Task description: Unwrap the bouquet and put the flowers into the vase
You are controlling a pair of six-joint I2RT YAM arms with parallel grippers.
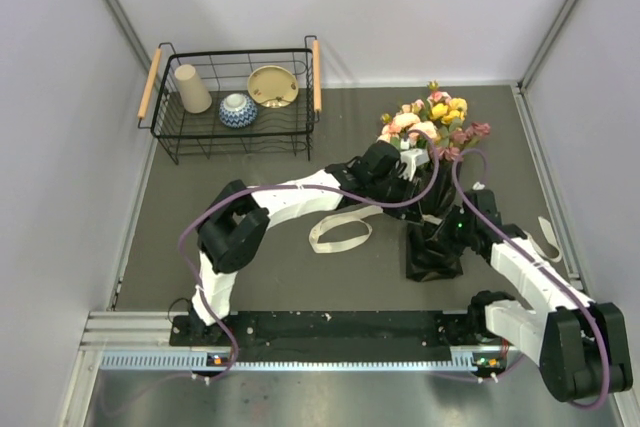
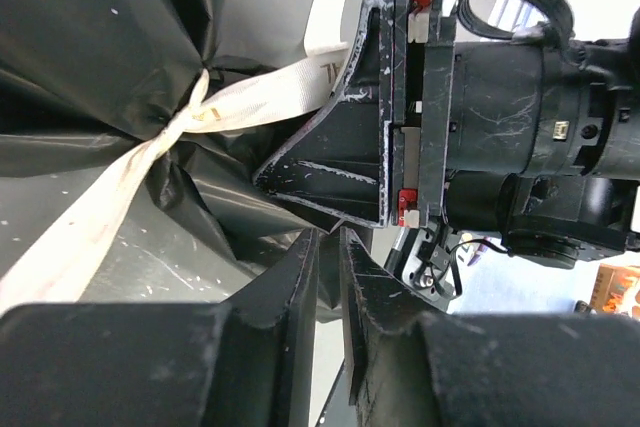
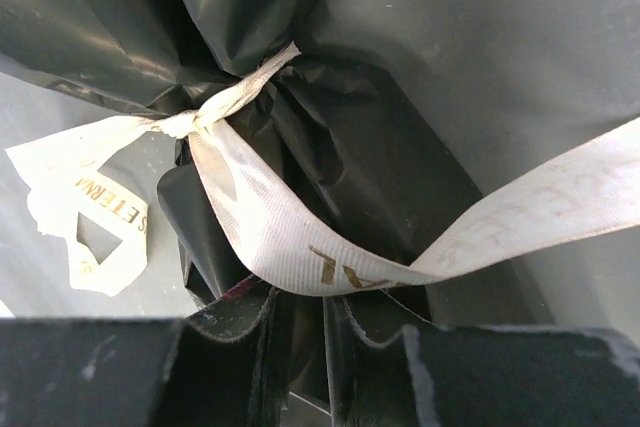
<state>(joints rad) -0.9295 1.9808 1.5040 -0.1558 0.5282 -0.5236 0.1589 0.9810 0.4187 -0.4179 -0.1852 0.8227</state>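
Your right hand [image 3: 305, 302] is pinched almost closed on the bouquet [image 1: 436, 247], with black paper [image 3: 330, 147] in the slit and the cream ribbon [image 3: 262, 222] draped across its tips. Your left hand [image 2: 328, 242] is nearly closed at the paper's edge; whether it grips anything, you cannot tell. The bouquet lies along the right side of the tabletop [image 1: 250, 267], flowers [image 1: 430, 122] toward the far edge.

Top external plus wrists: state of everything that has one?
bouquet, lying on the table, black wrap on
ribbon, knot tied, tail trailing on table
left end effector, almost closed, hold unclear
right end effector, closed on black wrap
blue bowl, upside down in basket
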